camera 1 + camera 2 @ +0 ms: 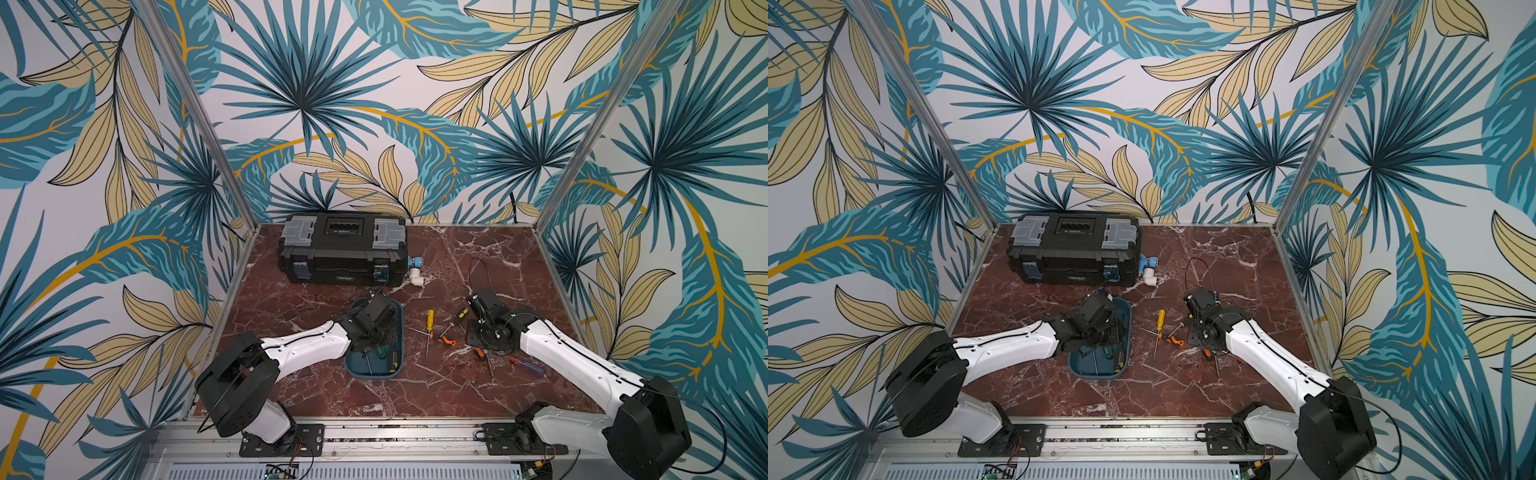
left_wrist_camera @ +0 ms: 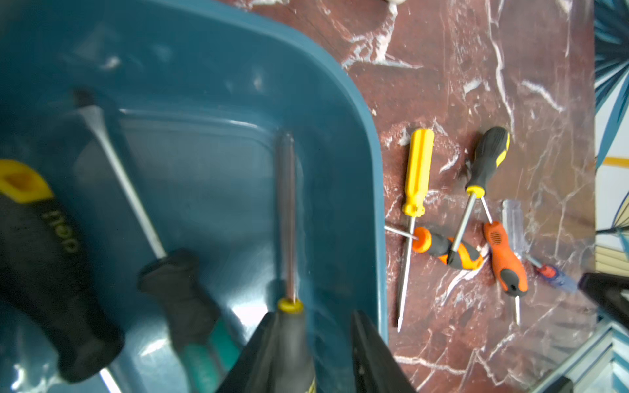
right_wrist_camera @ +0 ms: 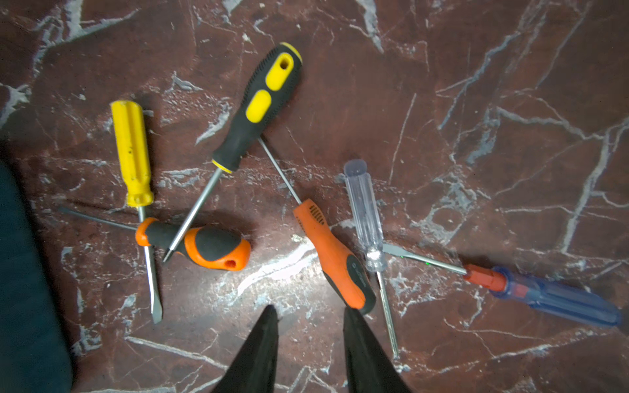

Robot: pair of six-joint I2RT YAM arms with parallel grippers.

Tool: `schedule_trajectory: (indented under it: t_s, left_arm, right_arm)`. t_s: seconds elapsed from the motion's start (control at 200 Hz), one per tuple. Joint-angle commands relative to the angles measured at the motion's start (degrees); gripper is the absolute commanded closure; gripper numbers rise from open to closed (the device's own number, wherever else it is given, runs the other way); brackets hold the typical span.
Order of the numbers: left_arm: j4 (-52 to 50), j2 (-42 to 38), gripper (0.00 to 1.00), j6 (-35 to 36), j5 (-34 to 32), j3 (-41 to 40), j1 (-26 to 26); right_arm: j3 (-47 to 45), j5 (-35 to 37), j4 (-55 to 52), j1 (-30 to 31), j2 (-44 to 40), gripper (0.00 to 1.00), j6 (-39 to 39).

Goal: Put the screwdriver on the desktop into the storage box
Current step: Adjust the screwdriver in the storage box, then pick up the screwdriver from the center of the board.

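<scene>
The teal storage box (image 1: 401, 332) lies on the desktop (image 1: 415, 395) left of centre. My left gripper (image 2: 315, 316) hovers over it, open. A grey-handled screwdriver (image 2: 289, 217) with a yellow collar lies blurred against one finger, with a gap to the other. A black-and-yellow screwdriver (image 2: 44, 255) and a green-handled one (image 2: 183, 296) lie in the box. Several screwdrivers lie crossed on the desktop to its right: yellow (image 3: 131, 149), black-and-yellow (image 3: 255, 105), stubby orange-and-black (image 3: 207, 243), orange (image 3: 335, 258), clear (image 3: 364, 207) and blue (image 3: 558, 299). My right gripper (image 3: 310, 311) is open above them, one fingertip beside the orange handle's end.
A black toolbox (image 1: 343, 249) with grey lid compartments stands at the back left. A white-and-blue pipe fitting (image 1: 415, 272) sits by its right end. A thin black cable loop (image 1: 482, 270) lies behind the right wrist. Aluminium rails edge the desktop.
</scene>
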Motion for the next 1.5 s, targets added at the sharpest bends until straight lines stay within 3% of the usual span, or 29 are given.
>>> schedule_trajectory:
  t_s: [0.0, 0.235, 0.466, 0.641, 0.761, 0.902, 0.967, 1.072, 1.227, 1.342, 1.498]
  left_arm:
    - [-0.77, -1.67, 0.52, 0.49, -2.05, 0.86, -0.37]
    - [-9.05, -11.32, 0.52, 2.88, -9.06, 4.53, -0.39]
    - [-1.61, -26.47, 0.5, 5.32, -9.41, 0.8, -0.33]
    - [-0.35, -32.29, 0.48, 4.85, -12.87, -1.14, -0.13]
    - [-7.85, -31.07, 0.46, 7.33, -9.66, 1.76, 1.42]
    - [-19.89, -23.32, 0.52, 14.24, -3.64, 9.96, 0.6]
    - [-26.38, -19.63, 0.52, 16.1, -4.88, 13.75, -0.92]
    - [-30.31, -18.16, 0.51, 15.1, -12.9, 15.14, -2.21]
    - [-19.75, -23.84, 0.49, 14.64, -13.45, 6.78, -1.99]
    - [-9.39, -25.63, 0.5, 11.95, -7.17, -1.77, -1.8]
    - [-0.61, -21.74, 0.52, 6.35, 2.58, -7.22, -2.14]
  right_arm:
    - [3.49, -2.09, 1.25, -0.24, 4.07, 0.56, -1.02]
    - [5.18, -8.25, 6.96, -0.18, 12.23, 0.51, -1.9]
    - [8.43, -6.15, 8.2, -1.42, 17.74, 0.47, -1.58]
    - [10.8, -5.64, 10.51, -1.93, 23.17, 0.49, 3.15]
    - [10.46, -6.14, 13.9, -2.81, 25.78, 0.51, 7.07]
    - [11.64, -5.2, 15.3, -3.19, 28.92, 0.55, 8.39]
    - [12.04, -4.81, 15.31, -3.32, 30.02, 0.58, 8.55]
    - [12.06, -4.89, 15.42, -3.36, 31.26, 0.68, 8.55]
    - [11.7, -5.77, 15.92, -3.42, 30.75, 0.81, 6.93]
    - [11.54, -5.74, 15.85, -3.21, 27.68, 0.89, 4.09]
    - [8.96, -4.43, 15.5, -2.19, 18.42, 0.93, 0.62]
